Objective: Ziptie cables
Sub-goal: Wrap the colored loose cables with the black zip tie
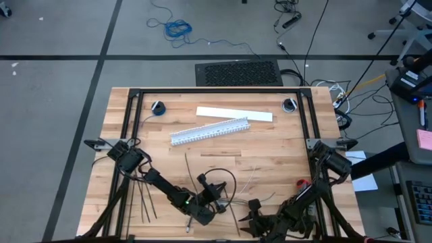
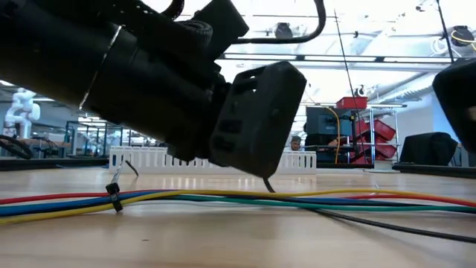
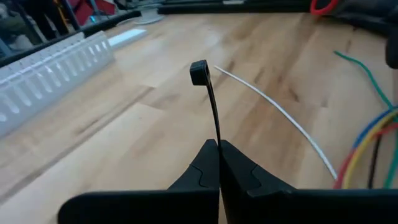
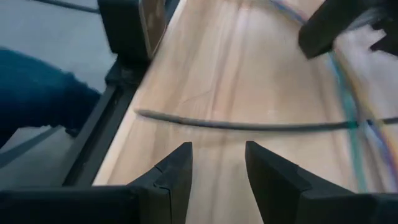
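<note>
**A:** How far along are you seeing this?

**B:** Partway — in the low view the cables (image 2: 245, 197) are lying flat across the wooden table (image 1: 270, 145), and one black tie (image 2: 114, 198) is already cinched around them toward one end. So one binding looks done; the rest of the run is still loose.

**A:** And what are your claws doing?

**B:** Your left gripper (image 3: 219, 147) is pinched fully closed on a fresh ziptie (image 3: 211, 106), with the strip standing up out of the fingertips and its square head at the free end. It is hovering just above the cables, on the side toward the white slotted duct (image 1: 209, 131). Your right gripper (image 4: 217, 158) is standing partly open with nothing between the fingers, low over the table near the cables' other end, and a dark strip (image 4: 249, 124) is lying on the wood just ahead of it.

**A:** Spare zipties?

**B:** A few more (image 1: 145, 199) are lying beside the left arm, well apart from the cables.

**A:** What's left, in your judgement?

**B:** You're still needing to wrap this tie round the bundle, thread the tail through its head and pull it tight — none of that is showing yet.
</note>
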`<state>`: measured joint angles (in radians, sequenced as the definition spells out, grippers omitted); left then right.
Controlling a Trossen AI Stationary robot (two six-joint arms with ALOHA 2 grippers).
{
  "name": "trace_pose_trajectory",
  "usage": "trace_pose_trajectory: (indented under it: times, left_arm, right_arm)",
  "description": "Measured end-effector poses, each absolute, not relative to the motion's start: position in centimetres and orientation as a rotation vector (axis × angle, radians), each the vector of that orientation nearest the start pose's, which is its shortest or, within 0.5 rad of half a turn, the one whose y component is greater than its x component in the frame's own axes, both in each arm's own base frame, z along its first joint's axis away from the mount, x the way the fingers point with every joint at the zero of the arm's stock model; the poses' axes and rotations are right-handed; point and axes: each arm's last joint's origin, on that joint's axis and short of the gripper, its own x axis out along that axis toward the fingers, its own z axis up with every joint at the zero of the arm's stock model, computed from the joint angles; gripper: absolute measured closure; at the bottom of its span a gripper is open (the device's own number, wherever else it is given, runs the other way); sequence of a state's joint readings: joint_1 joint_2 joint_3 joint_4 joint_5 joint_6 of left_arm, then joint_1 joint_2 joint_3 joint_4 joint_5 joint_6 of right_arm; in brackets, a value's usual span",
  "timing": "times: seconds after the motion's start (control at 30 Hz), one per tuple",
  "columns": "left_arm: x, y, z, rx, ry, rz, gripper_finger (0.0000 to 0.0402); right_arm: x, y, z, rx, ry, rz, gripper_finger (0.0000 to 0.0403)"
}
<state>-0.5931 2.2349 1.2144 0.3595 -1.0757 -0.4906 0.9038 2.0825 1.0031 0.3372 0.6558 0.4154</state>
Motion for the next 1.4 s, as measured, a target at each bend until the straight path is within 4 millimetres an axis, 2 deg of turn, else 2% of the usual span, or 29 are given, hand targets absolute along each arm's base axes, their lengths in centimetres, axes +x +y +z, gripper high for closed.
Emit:
trace_pose_trajectory:
  times: [0.27, 0.77, 1.13, 1.4]
  left_arm:
    - [36.3, -23.4, 8.8, 0.06, 0.329, 0.486, 0.0402]
    - [36.4, -23.4, 8.9, 0.074, 0.329, 0.481, 0.0402]
    - [36.4, -23.3, 8.9, 0.074, 0.329, 0.484, 0.0402]
    - [36.4, -23.3, 8.9, 0.076, 0.33, 0.483, 0.0402]
  right_arm:
    - [24.8, 29.5, 8.1, -0.182, 0.527, 0.09, 0.0263]
    - [27.2, 28.1, 8.7, -0.24, 0.46, 0.098, 0.0266]
    - [28.3, 27.5, 9.1, -0.228, 0.432, 0.103, 0.0331]
    - [28.8, 27.1, 9.2, -0.206, 0.427, 0.108, 0.0318]
